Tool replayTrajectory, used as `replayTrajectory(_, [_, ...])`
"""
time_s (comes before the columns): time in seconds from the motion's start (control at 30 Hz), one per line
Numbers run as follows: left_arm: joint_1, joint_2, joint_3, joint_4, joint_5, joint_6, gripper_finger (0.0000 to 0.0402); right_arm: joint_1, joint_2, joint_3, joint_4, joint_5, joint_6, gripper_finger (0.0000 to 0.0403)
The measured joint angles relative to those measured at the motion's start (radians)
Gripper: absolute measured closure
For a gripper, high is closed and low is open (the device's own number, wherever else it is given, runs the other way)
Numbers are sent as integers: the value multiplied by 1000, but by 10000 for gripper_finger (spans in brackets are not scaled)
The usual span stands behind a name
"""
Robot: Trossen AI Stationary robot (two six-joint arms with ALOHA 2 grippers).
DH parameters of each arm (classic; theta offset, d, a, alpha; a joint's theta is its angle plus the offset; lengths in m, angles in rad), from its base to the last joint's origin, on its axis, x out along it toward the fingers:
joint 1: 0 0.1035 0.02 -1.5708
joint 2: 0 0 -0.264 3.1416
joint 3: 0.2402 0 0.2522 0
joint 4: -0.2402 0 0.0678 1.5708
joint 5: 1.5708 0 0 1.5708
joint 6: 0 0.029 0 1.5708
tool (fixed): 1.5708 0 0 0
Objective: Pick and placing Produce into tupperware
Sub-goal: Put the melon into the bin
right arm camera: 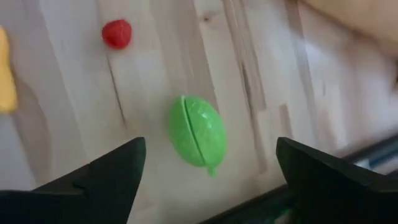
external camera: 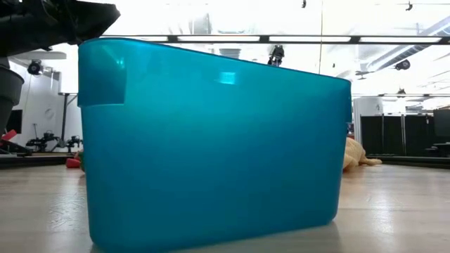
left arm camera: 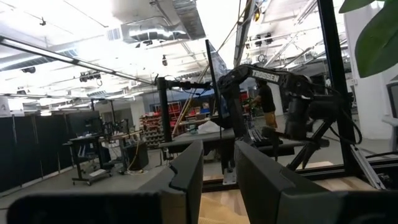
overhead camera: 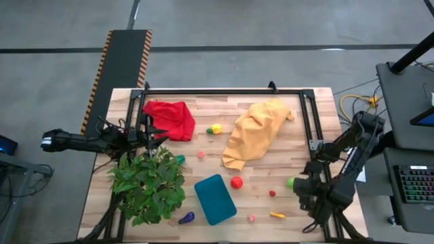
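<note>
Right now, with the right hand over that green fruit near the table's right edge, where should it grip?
Grip the green fruit across its narrow middle, coming straight down. It lies flat on its side, oval, a seam running lengthwise, and the right hand is open with a finger on each long flank. Clear wood surrounds it; the small red piece lies well off.

At the high view's left edge, the left gripper points level, fingers slightly parted. At lower right, the right gripper aims downward, fingers spread wide.

Tupperware between plant on left and produce, right tool on right.
</note>
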State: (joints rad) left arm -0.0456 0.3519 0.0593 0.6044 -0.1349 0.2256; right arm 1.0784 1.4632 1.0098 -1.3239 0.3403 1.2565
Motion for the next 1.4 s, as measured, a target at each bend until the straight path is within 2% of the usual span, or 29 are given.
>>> replayTrajectory(0.2, [0,1,0,-8,0,0,323,-4,69,-2,2,-1,-121,64])
replayTrajectory(0.57, [0,31,-3,-10,0,-9,323,-22,82,-34,111,-7,-135,76])
replayTrajectory(0.8, [0,27,-3,-9,0,-2,323,-64,80,-107,158,-79,-177,76])
replayTrajectory(0.97, [0,19,-3,-7,0,-2,323,-74,71,-149,184,-83,-200,76])
replayTrajectory(1.13, [0,19,-3,-8,0,-3,323,-78,57,-213,304,-105,-210,76])
replayTrajectory(1.4, [0,19,-3,-8,0,-3,323,-78,58,-255,333,-104,-211,76])
